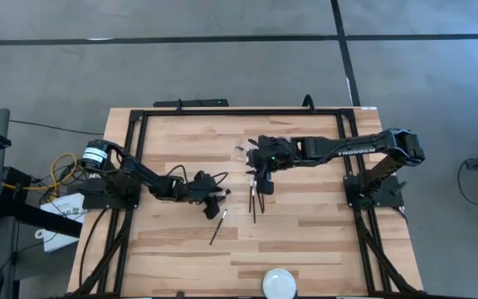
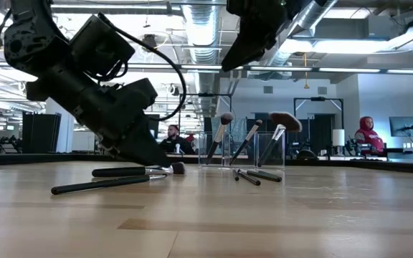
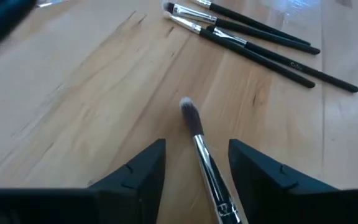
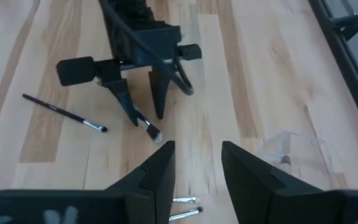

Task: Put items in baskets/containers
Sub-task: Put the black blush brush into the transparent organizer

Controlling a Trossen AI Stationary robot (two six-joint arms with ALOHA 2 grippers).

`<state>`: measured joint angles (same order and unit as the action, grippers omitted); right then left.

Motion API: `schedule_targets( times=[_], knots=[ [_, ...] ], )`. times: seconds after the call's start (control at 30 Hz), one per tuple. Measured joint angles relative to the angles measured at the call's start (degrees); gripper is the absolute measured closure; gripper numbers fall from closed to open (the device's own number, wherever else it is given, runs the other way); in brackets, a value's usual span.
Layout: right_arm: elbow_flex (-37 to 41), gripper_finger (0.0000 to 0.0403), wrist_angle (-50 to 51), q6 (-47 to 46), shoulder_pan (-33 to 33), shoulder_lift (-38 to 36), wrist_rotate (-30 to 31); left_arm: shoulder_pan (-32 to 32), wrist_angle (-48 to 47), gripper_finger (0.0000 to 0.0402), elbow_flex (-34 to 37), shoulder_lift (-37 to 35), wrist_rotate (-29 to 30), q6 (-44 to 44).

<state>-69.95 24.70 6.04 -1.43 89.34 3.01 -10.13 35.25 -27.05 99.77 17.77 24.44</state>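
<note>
**Left gripper straddling a brush**

I see the left gripper (image 3: pixel 194 165) low on the table (image 1: pixel 305 241), fingers wide, either side of one makeup brush (image 3: pixel 205 163), not clamped. Right gripper (image 4: pixel 196 163) hangs open above the table near the clear container (image 2: pixel 241 149), which holds three brushes upright.

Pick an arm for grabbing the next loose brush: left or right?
Left. The left gripper is open and already straddles a brush on the table. The right gripper is open, empty, higher up.
</note>
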Motion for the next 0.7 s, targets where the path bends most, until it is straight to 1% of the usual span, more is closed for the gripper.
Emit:
schedule_targets(
  times=[0.2, 0.3, 0.47, 0.53, 0.6, 0.7],
  knots=[
    [0.0, 0.0282, -0.4, 0.0, -1.0, 0.0, 0.0, 0.0, 0.0, 0.0231, 0.0, 0.0, -0.2, 0.0],
    [0.0, 0.0282, -0.4, 0.0, -1.3, 0.0, 0.0, 0.0, 0.7, 0.0245, -0.1, 1.4, 0.0, 0.0],
    [0.0, 0.0282, -1.0, 0.0, -1.4, 0.0, 0.0, 0.4, 2.0, 0.0287, -2.6, 5.9, 0.8, -0.1],
    [0.0, 0.0282, -1.3, 0.0, -1.3, 0.0, 0.0, 0.7, 2.0, 0.0308, -3.4, 6.7, 0.7, -0.2],
    [0.0, 0.0282, -1.4, 0.0, -1.0, 0.0, 0.0, 1.3, 1.8, 0.0334, -3.6, 6.3, 0.2, -0.2],
    [0.0, 0.0282, -1.4, 0.0, -0.4, 0.0, 0.0, 1.9, 0.3, 0.0381, -3.0, 3.9, -0.8, -0.1]
  ],
)
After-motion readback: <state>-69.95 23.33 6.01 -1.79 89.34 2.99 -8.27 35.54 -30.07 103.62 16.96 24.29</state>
